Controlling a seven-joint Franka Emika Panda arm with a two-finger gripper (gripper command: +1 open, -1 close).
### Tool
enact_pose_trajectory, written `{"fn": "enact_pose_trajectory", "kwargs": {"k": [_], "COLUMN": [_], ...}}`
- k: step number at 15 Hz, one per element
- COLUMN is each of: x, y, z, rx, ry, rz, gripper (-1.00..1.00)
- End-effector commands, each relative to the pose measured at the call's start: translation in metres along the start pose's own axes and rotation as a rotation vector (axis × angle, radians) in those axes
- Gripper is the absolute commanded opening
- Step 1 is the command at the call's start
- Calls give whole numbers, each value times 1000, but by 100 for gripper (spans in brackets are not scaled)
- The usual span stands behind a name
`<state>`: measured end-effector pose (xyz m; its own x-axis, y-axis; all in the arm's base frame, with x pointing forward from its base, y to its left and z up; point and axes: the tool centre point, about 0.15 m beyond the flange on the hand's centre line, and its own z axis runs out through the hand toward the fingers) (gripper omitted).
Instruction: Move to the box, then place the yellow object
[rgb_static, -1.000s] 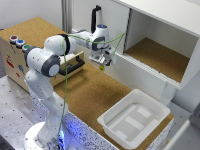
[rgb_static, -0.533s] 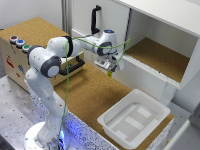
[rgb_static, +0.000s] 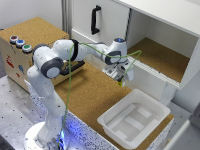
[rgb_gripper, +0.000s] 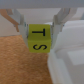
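Your gripper (rgb_static: 121, 80) hangs above the cork surface (rgb_static: 95, 95), just off the box's (rgb_static: 134, 122) far rim, toward the exterior view's left of it. It is not yet over the box floor.

In the wrist view the jaws are clamped on the cube (rgb_gripper: 40, 39): one finger (rgb_gripper: 20, 20) presses each side face, and the cube sits square between them. It is yellow, with a black "T" on its upper face and an "S" on the face below. In the exterior view you can only make it out as a small yellow speck (rgb_static: 120, 83) at the fingertips, clear of the cork.

The box is white and shallow, with faint raised rectangles on its floor. It sits at the corner of the cork surface, nearest the exterior view's lower right. A white rim (rgb_gripper: 67, 62) fills one corner of the wrist view, beside and below the cube.

The green cable (rgb_static: 75, 75) runs along the arm. The cabinet (rgb_static: 160, 45) stands open behind the gripper. The tan button box (rgb_static: 25, 50) is well apart, at the exterior view's left.
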<state>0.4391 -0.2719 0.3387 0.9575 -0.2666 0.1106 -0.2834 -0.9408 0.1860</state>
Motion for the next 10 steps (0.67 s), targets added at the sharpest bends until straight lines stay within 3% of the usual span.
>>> {"fn": "enact_pose_trajectory", "kwargs": {"k": [1, 6, 10], "x": [25, 15, 5], "y": [83, 159, 178], "z": [28, 69, 97], "rx": [-14, 19, 79], "ry": [-72, -122, -138], "rz": [93, 294, 452], "gripper": [-100, -100, -100]}}
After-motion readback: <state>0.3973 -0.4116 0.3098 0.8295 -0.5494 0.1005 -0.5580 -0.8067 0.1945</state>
